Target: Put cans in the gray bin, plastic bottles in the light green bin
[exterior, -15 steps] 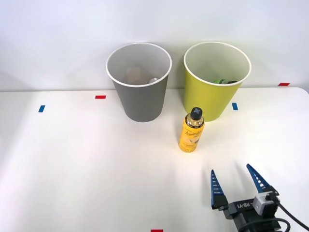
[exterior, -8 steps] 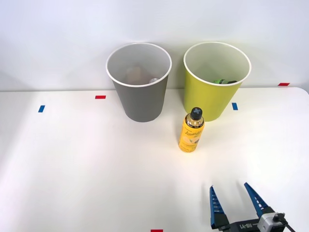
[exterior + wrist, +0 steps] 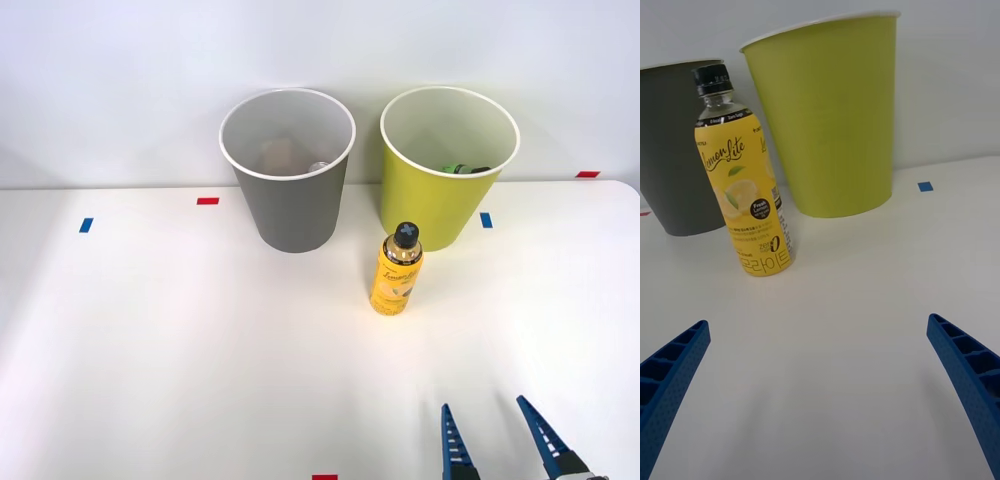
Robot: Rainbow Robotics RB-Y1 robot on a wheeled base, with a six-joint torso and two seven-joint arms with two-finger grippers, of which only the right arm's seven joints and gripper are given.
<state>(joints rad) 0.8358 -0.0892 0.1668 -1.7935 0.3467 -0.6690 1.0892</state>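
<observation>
A yellow plastic bottle (image 3: 397,270) with a black cap stands upright on the white table, just in front of the light green bin (image 3: 440,205). The gray bin (image 3: 295,205) stands to that bin's left. A green bottle (image 3: 455,168) lies inside the light green bin, partly hidden by its rim. Dim shapes (image 3: 285,155) rest inside the gray bin; I cannot tell whether they are cans. My right gripper (image 3: 484,404) is open and holds nothing, low at the table's near edge, well short of the yellow bottle (image 3: 745,199). The wrist view shows both blue fingertips (image 3: 677,360) spread wide.
Small red (image 3: 208,201) and blue (image 3: 86,224) tape marks dot the white table (image 3: 180,350). A wall stands close behind the bins. The table's right edge curves near a red mark (image 3: 588,174).
My right gripper has drawn back toward the table's near edge, away from the yellow bottle, and stays open. The bottle and bins have not moved.
</observation>
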